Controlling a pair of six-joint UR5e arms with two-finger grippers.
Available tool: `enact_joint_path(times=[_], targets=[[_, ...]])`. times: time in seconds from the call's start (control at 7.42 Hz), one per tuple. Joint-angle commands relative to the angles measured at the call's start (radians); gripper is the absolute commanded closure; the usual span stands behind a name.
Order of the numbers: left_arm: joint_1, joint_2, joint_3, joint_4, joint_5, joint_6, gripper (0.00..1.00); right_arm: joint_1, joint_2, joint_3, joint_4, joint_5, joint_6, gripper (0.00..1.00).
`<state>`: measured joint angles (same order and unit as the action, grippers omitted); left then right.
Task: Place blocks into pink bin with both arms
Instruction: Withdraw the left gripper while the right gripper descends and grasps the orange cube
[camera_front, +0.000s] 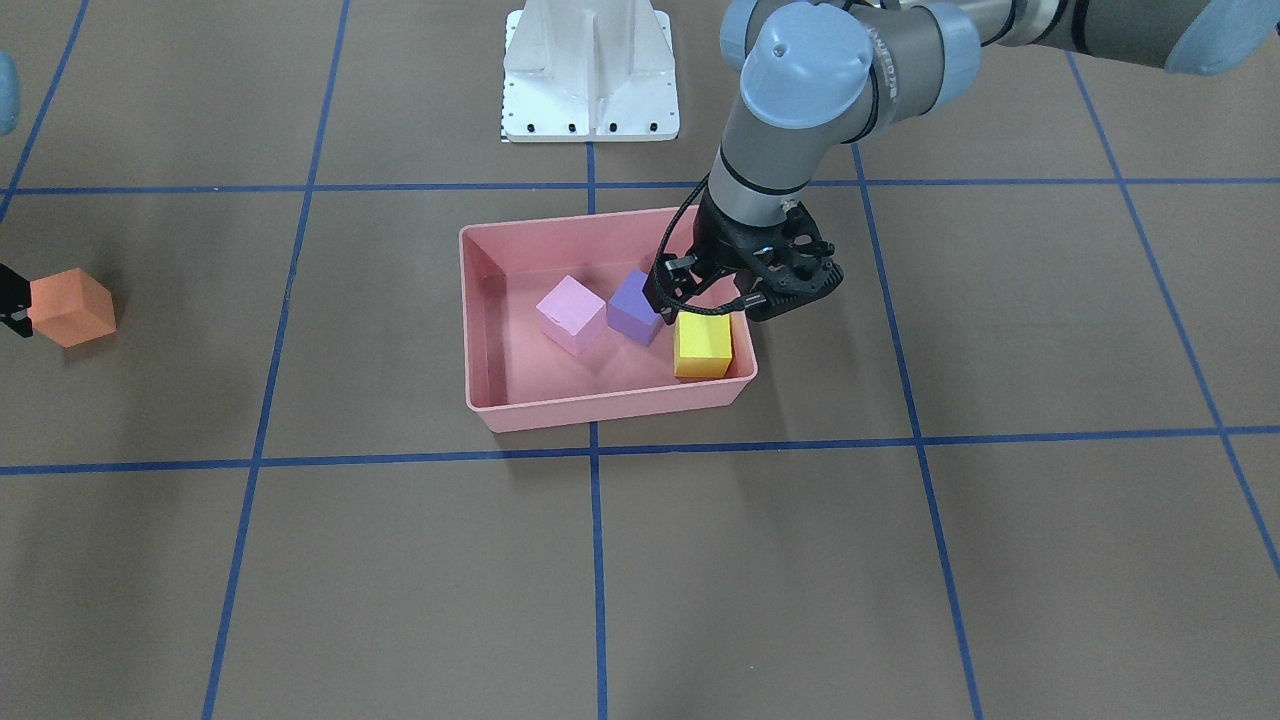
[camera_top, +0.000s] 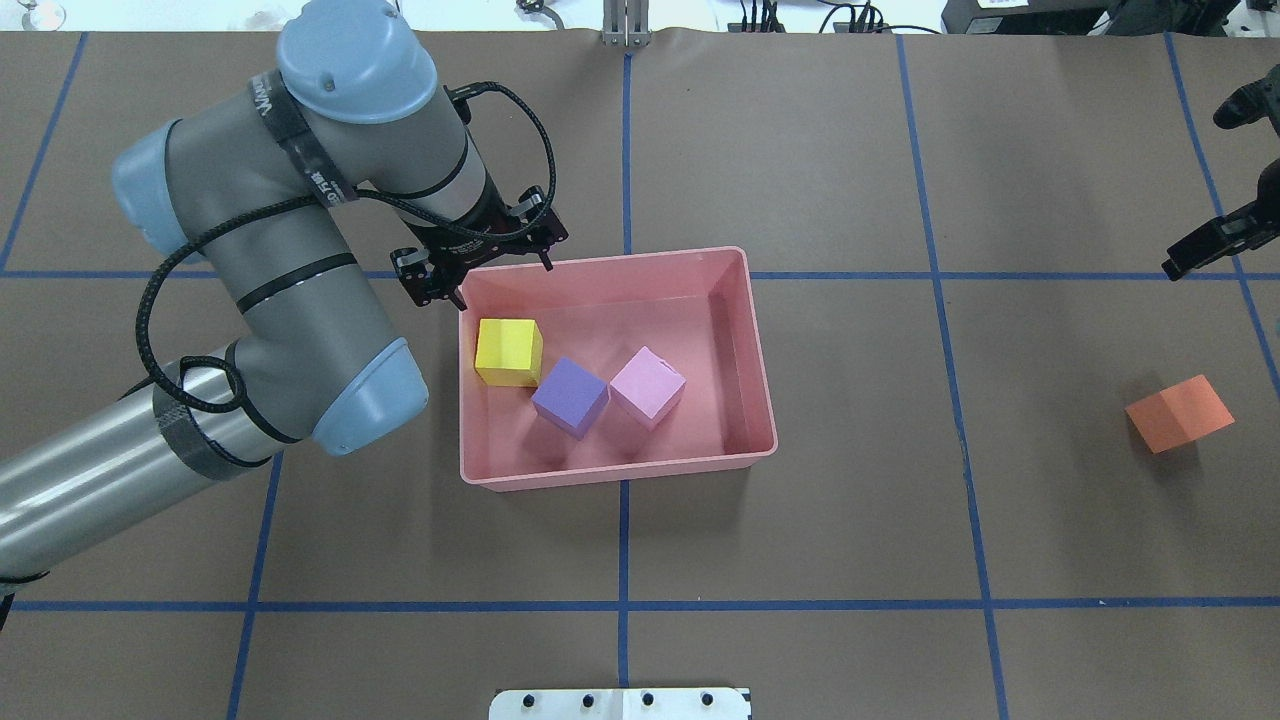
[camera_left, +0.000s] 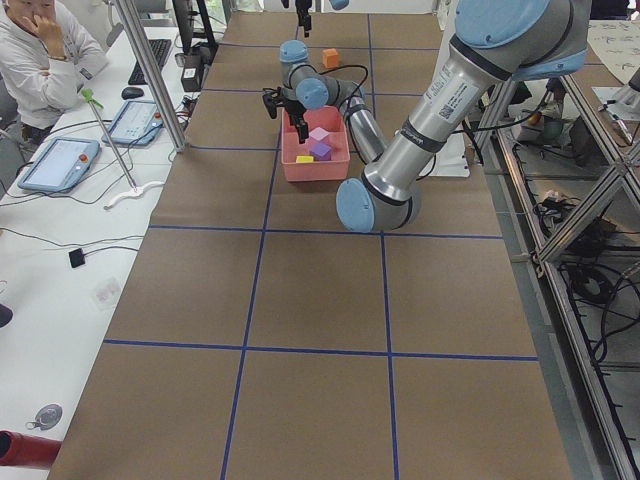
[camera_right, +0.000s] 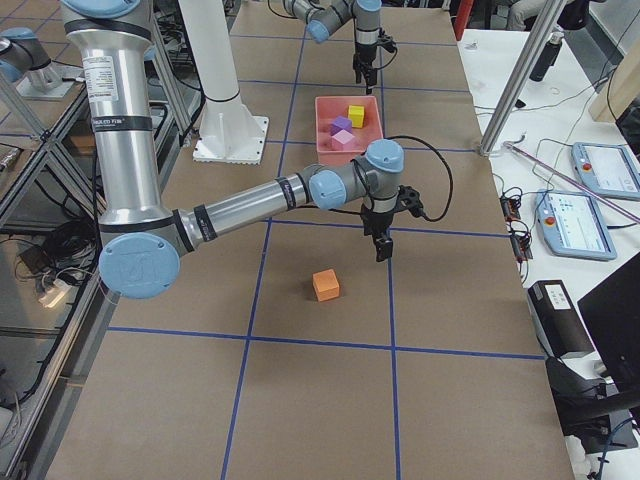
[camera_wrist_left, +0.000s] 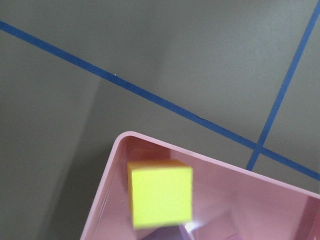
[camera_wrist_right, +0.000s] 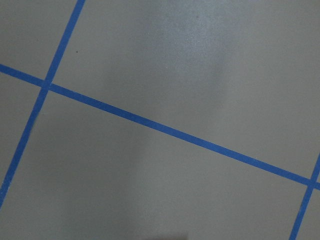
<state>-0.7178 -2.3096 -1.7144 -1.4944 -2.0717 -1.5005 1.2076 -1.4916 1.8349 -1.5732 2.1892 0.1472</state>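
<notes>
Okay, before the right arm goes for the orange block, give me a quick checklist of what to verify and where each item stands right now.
1. Yellow block sits in the bin, free of the left gripper: ok.
2. Left gripper open, above the bin's corner: ok.
3. Purple block and pink block inside the bin: ok.
4. Orange block inside the bin: not ok, it lies on the table on the robot's right.
5. Right gripper open for the pick: ok, and it hangs apart from the orange block.
6. Bare bin floor for one more block: ok.
</notes>
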Motion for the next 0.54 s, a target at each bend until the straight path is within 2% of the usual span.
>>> enact_joint_path(times=[0.0,0.13,0.4], targets=[[-0.005,0.086,-0.128,0.076,-0.004,0.177,0.00,0.012,-0.048,0.006,0.010,0.000,-0.027,0.00],[-0.011,0.187,-0.262,0.161,-0.004,0.357,0.00,0.012,-0.099,-0.002,0.083,0.000,-0.018,0.00],[-0.069,0.325,-0.342,0.181,-0.005,0.579,0.00,0.004,-0.151,0.001,0.180,0.000,0.102,0.00]])
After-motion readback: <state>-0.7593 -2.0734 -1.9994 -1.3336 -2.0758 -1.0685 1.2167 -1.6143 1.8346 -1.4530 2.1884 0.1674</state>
